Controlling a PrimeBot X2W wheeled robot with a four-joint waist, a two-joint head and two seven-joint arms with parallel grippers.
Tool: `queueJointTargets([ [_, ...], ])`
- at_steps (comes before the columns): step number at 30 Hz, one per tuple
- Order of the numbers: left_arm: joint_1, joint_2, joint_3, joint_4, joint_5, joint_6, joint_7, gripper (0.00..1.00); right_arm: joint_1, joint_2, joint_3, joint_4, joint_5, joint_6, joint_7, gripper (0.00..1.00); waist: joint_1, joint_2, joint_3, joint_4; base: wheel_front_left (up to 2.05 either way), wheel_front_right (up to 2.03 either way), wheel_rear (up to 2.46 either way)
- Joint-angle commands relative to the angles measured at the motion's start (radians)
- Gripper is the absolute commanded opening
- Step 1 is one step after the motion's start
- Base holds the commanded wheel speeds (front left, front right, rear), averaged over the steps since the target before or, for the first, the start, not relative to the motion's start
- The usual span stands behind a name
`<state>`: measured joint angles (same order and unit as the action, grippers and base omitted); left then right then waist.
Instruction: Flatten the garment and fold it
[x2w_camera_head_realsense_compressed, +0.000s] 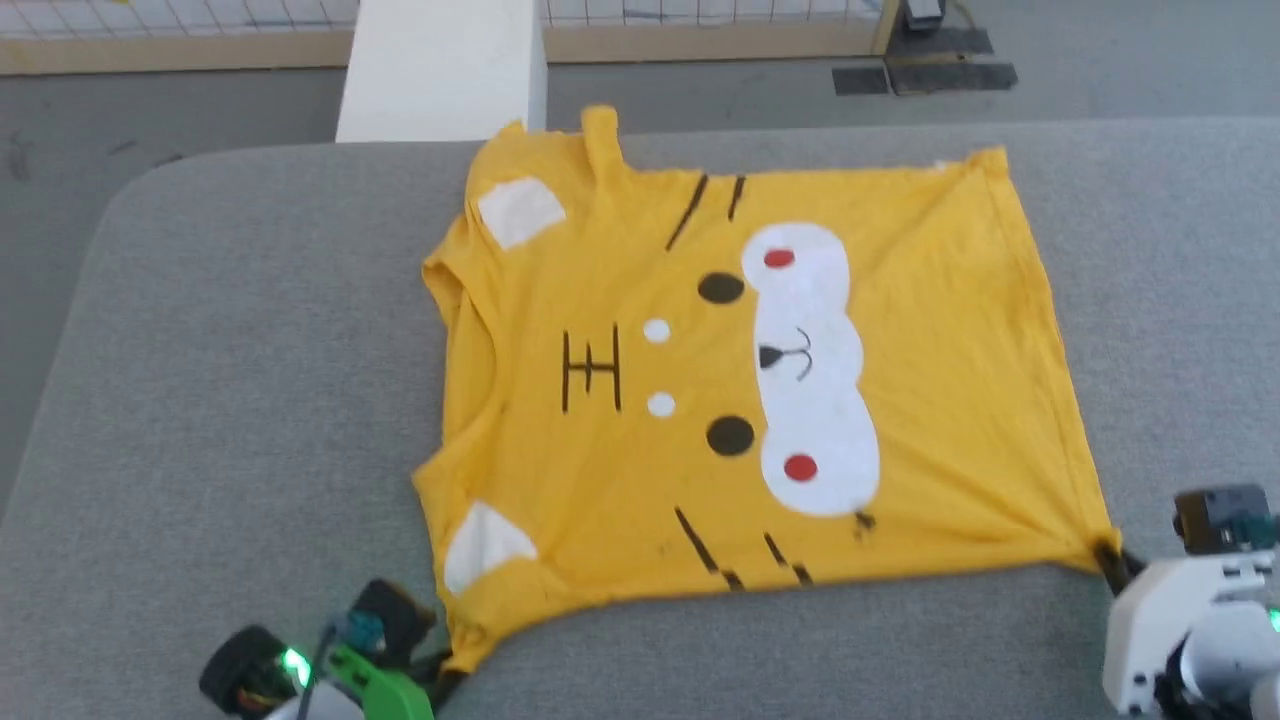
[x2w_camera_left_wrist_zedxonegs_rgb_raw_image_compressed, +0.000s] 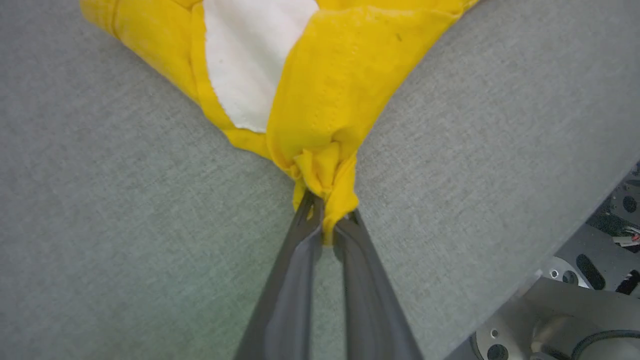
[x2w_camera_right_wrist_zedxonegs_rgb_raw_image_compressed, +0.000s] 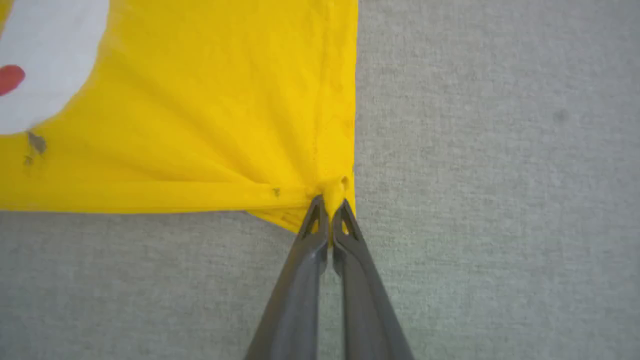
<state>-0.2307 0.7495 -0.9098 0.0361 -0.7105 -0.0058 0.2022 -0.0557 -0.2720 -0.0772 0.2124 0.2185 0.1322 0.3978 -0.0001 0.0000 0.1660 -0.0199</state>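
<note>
The garment (x2w_camera_head_realsense_compressed: 640, 400), a yellow T-shirt with a cartoon face print, lies spread face up on the grey table (x2w_camera_head_realsense_compressed: 250, 380), neck to the left and hem to the right. My left gripper (x2w_camera_head_realsense_compressed: 455, 672) is shut on its near sleeve corner, where the cloth bunches between the fingers (x2w_camera_left_wrist_zedxonegs_rgb_raw_image_compressed: 305, 225). My right gripper (x2w_camera_head_realsense_compressed: 1108, 558) is shut on the near hem corner, and creases fan out from the pinch (x2w_camera_right_wrist_zedxonegs_rgb_raw_image_compressed: 330, 207). The near edge of the garment (x2w_camera_right_wrist_zedxonegs_rgb_raw_image_compressed: 150, 125) is pulled taut between the two grips. A white patch shows on the garment (x2w_camera_left_wrist_zedxonegs_rgb_raw_image_compressed: 250, 65) just beyond the left grip.
The table's near edge and the robot's base (x2w_camera_left_wrist_zedxonegs_rgb_raw_image_compressed: 575, 310) lie close behind the left gripper. A white post (x2w_camera_head_realsense_compressed: 440, 70) stands beyond the far edge of the table, with grey floor (x2w_camera_head_realsense_compressed: 750, 80) and a wire fence behind it.
</note>
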Motion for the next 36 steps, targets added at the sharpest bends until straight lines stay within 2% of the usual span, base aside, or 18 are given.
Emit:
queueJointTargets([
  [1,0.047,0.015,-0.012,-0.011,0.005,0.018,0.010,0.00,0.040,0.012,-0.024,-0.013,-0.004,-0.002,0.020,0.00,0.0001,0.0000,-0.021,0.016,0.00,0.00,0.00],
  [5,0.103,0.023,-0.015,-0.053,0.007,0.068,-0.009,0.00,0.124,0.044,-0.066,-0.051,0.004,-0.002,0.063,0.00,0.0001,0.0000,-0.029,0.017,0.00,0.00,0.00],
  [8,0.124,0.013,-0.004,-0.078,0.029,0.111,-0.063,0.00,0.164,0.067,-0.086,-0.091,0.005,-0.002,0.045,0.00,0.0001,0.0000,-0.033,0.016,0.00,0.00,0.00],
  [13,0.118,-0.037,0.047,-0.094,0.115,0.219,-0.235,0.00,0.183,0.118,-0.112,-0.145,0.013,-0.002,-0.098,0.00,0.0001,0.0000,-0.034,0.014,0.00,0.00,0.00],
  [18,0.076,-0.095,0.085,-0.057,0.163,0.273,-0.353,0.00,0.170,0.144,-0.105,-0.157,0.005,-0.002,-0.217,0.00,0.0001,0.0000,-0.029,0.015,0.00,0.00,0.00],
  [23,-0.003,-0.134,0.114,-0.007,0.182,0.273,-0.402,0.00,0.116,0.133,-0.086,-0.148,-0.002,-0.002,-0.250,0.00,0.0001,0.0000,-0.014,0.011,0.00,0.00,0.00],
  [29,-0.112,-0.180,0.163,0.082,0.159,0.243,-0.426,0.00,-0.001,0.105,-0.057,-0.116,-0.003,-0.002,-0.223,0.00,0.0001,0.0000,0.026,0.000,0.00,0.00,0.00],
  [36,-0.235,-0.219,0.189,0.218,0.107,0.167,-0.407,0.00,-0.149,0.072,-0.049,-0.047,0.004,-0.002,-0.148,0.00,0.0001,0.0000,0.094,-0.002,0.00,0.00,0.00],
])
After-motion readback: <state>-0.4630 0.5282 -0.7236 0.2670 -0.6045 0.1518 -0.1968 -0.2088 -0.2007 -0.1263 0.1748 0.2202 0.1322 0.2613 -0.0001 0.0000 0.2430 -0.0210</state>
